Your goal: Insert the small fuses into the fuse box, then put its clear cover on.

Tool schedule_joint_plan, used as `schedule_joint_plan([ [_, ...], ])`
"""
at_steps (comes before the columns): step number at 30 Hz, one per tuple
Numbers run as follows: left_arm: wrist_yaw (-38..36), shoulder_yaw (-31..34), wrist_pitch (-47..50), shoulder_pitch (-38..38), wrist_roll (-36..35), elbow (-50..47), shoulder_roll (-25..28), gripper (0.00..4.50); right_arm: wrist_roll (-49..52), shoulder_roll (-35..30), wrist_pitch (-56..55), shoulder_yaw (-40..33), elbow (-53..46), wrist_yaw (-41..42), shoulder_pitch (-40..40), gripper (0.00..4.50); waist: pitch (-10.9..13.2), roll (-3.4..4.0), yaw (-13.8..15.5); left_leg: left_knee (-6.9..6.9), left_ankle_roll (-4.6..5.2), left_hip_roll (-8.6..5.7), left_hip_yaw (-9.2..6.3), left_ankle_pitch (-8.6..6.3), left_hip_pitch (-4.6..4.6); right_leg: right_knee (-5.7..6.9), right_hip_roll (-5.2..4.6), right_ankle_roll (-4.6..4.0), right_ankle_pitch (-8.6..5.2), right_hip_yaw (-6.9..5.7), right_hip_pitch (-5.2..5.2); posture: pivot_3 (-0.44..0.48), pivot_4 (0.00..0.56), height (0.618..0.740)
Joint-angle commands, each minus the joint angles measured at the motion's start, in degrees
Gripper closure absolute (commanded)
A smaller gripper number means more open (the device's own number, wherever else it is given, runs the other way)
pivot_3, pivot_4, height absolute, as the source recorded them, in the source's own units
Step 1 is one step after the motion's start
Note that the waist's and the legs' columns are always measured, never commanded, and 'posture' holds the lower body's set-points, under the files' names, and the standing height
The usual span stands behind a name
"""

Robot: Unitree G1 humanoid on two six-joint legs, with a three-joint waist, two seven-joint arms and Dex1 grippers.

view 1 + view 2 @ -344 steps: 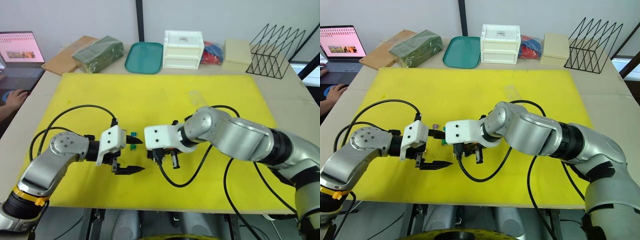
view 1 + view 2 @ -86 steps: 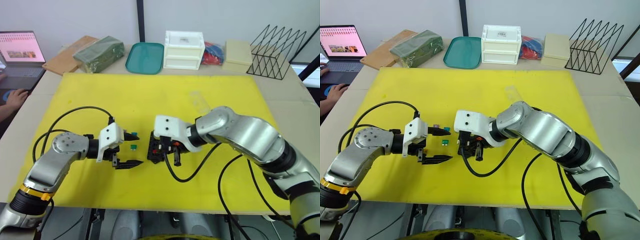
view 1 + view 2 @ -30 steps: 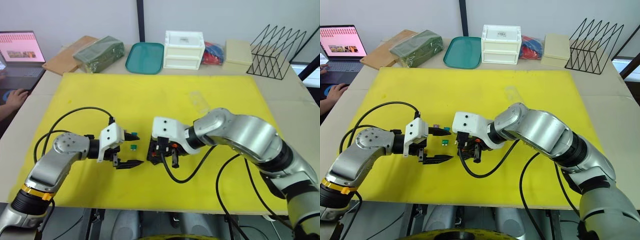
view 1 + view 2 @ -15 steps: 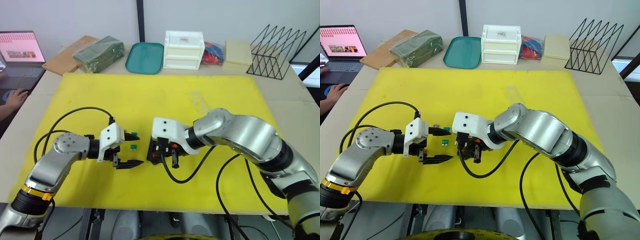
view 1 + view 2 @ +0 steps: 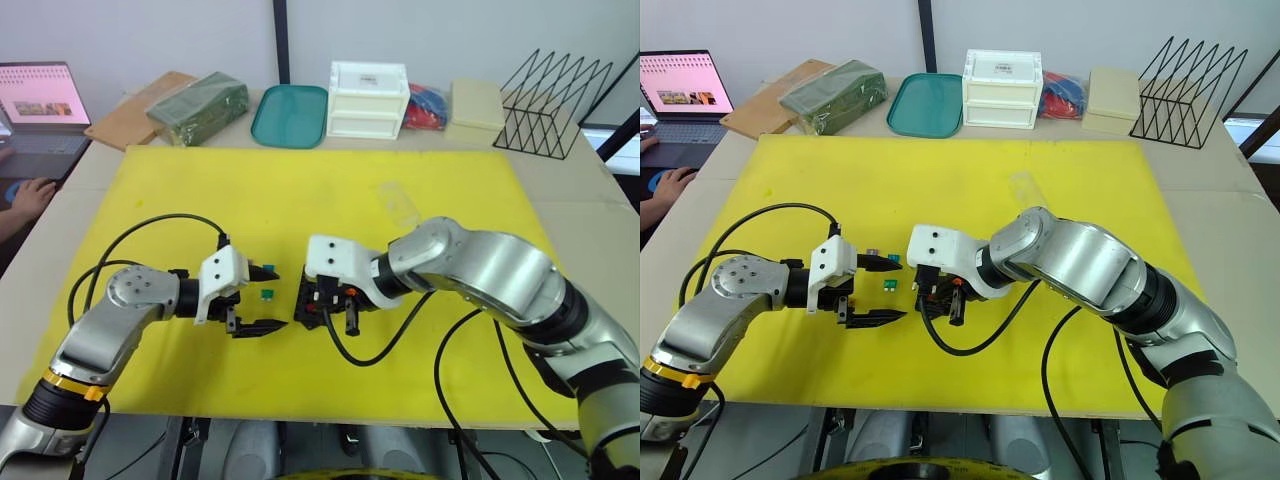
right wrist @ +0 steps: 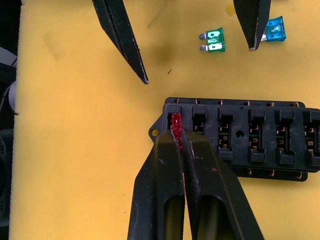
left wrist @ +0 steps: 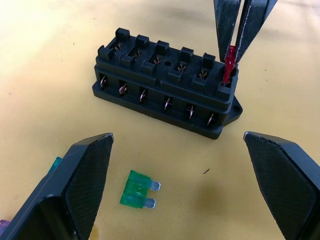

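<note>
The black fuse box (image 7: 165,95) lies on the yellow mat (image 5: 330,190), between my two grippers. My right gripper (image 6: 181,140) is shut on a red fuse (image 6: 176,131), which it holds in the box's end slot. The other slots look empty. My left gripper (image 5: 278,298) stands open just left of the box, with nothing between its fingers. A green fuse (image 7: 138,189) lies on the mat between those fingers. A teal fuse (image 6: 275,29) and a purple fuse (image 5: 872,253) lie beside it. The clear cover (image 5: 398,203) rests farther back on the mat.
Along the back edge stand a teal tray (image 5: 288,115), a white drawer box (image 5: 367,98), a beige box (image 5: 476,103) and a black wire rack (image 5: 560,85). A green block (image 5: 198,105) and a laptop (image 5: 40,100) sit at the far left, near a person's hand (image 5: 30,195).
Over the last second almost nothing has moved. My right gripper stays at the box's end with the red fuse, and my left gripper stays open in the same place.
</note>
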Motion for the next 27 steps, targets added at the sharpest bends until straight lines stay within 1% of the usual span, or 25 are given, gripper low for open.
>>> schedule_joint_plan([
  [1,0.02,0.60,-0.46,-0.31,0.07,-1.20,0.03,0.00,0.02,0.12,0.30,0.13,-1.10,-0.37,-0.07,4.46,0.00,0.00,0.00,0.00,0.00,0.00,0.00,0.00,0.00,0.00,0.00,0.00,0.00,0.00,0.00,0.000,0.150,0.740],
  [9,-0.01,0.63,-0.56,-0.24,0.09,-1.13,0.06,0.00,0.61,1.05,0.80,-1.09,-0.83,-0.59,-0.71,4.46,0.00,0.00,-0.02,0.00,0.00,0.00,0.00,0.00,0.00,0.00,0.00,0.00,0.00,0.00,0.00,0.000,0.150,0.740],
  [27,0.21,0.75,-0.72,-0.08,0.14,-1.15,-0.04,0.00,1.45,1.19,1.90,-1.35,-0.71,0.06,-1.22,4.46,0.00,0.00,-0.03,0.00,0.00,0.00,-0.01,0.00,0.00,0.00,0.00,0.00,0.00,0.00,0.00,0.000,0.150,0.740],
])
